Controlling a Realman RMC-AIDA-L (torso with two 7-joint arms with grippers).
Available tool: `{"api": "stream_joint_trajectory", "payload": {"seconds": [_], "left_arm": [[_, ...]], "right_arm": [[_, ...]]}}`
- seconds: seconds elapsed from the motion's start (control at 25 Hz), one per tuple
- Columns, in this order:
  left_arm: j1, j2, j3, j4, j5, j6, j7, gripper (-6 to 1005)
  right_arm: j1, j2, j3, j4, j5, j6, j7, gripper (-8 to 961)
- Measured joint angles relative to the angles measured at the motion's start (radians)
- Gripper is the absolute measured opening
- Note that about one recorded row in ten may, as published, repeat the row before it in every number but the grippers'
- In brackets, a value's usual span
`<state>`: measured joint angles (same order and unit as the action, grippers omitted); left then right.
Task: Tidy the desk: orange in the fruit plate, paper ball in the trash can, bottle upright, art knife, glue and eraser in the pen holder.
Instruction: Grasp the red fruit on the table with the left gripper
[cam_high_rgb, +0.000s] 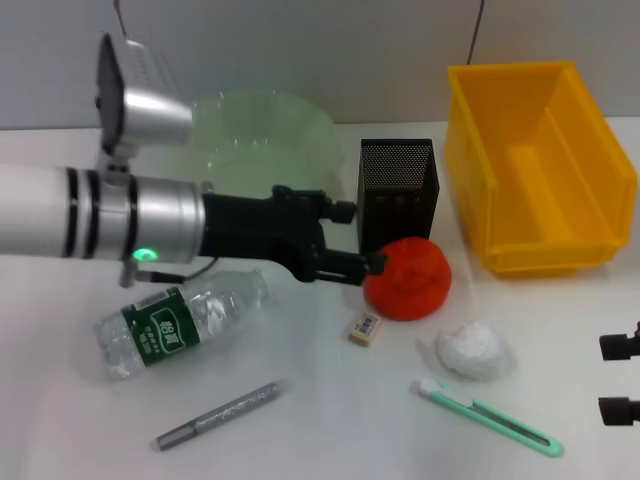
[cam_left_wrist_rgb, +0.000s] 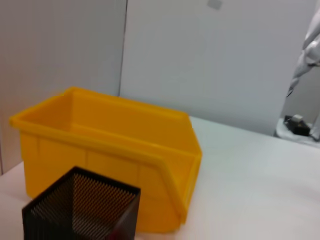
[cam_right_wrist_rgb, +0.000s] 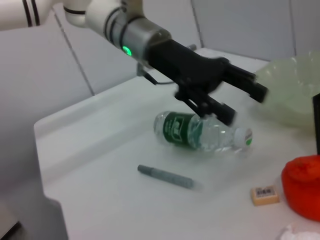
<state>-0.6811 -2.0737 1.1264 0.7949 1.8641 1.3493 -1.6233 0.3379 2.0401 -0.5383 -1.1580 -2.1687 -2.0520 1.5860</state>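
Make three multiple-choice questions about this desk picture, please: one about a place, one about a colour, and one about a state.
1. Where does the eraser lie?
A. inside the pen holder
B. on the desk, near the orange
C. in the trash can

2. What colour is the art knife?
A. mint green
B. red
C. black

3. How is the bottle?
A. standing upright
B. lying on its side
C. held in the right gripper

Answers:
1 B: it rests on the desk, just in front of the orange and outside the pen holder.
2 A: its slim body is mint green.
3 B: it lies flat below the open left gripper; the right gripper is apart at the desk edge.
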Motion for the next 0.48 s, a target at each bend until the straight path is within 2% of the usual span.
{"api": "stream_joint_trajectory", "payload": {"seconds": [0.04, 0.12, 0.16, 0.24, 0.32, 0.36, 0.4, 0.48], "left_arm": [[0.015, -0.003, 0.106, -0.024, -0.072, -0.101, 0.015, 801], [0.036, -0.005, 0.212, -0.025, -0.134, -0.191, 0.016, 800], [0.036, -0.005, 0.212, -0.025, -0.134, -0.191, 0.016, 800], [0.056, -0.005, 0.32, -0.026, -0.214, -0.28, 0.028, 800], [0.072, -0.005, 0.39, -0.026, -0.281, -0.344, 0.05, 799], [0.072, -0.005, 0.39, -0.026, -0.281, -0.344, 0.05, 799], [0.084, -0.005, 0.463, -0.027, -0.346, -0.415, 0.075, 799], [0.089, -0.006, 0.519, -0.028, -0.395, -0.472, 0.089, 798]], "right_arm": [[0.003, -0.001, -0.004, -0.006, -0.004, -0.007, 0.006, 764], [0.01, -0.004, -0.01, -0.018, -0.021, -0.03, 0.017, 764], [0.015, -0.006, -0.01, -0.024, -0.031, -0.042, 0.024, 764], [0.023, -0.009, -0.009, -0.036, -0.053, -0.058, 0.045, 764], [0.029, -0.011, -0.009, -0.052, -0.084, -0.071, 0.066, 764], [0.029, -0.011, -0.009, -0.052, -0.084, -0.071, 0.066, 764], [0.029, -0.01, -0.009, -0.056, -0.092, -0.073, 0.07, 764], [0.03, -0.011, -0.009, -0.067, -0.102, -0.075, 0.079, 764]]}}
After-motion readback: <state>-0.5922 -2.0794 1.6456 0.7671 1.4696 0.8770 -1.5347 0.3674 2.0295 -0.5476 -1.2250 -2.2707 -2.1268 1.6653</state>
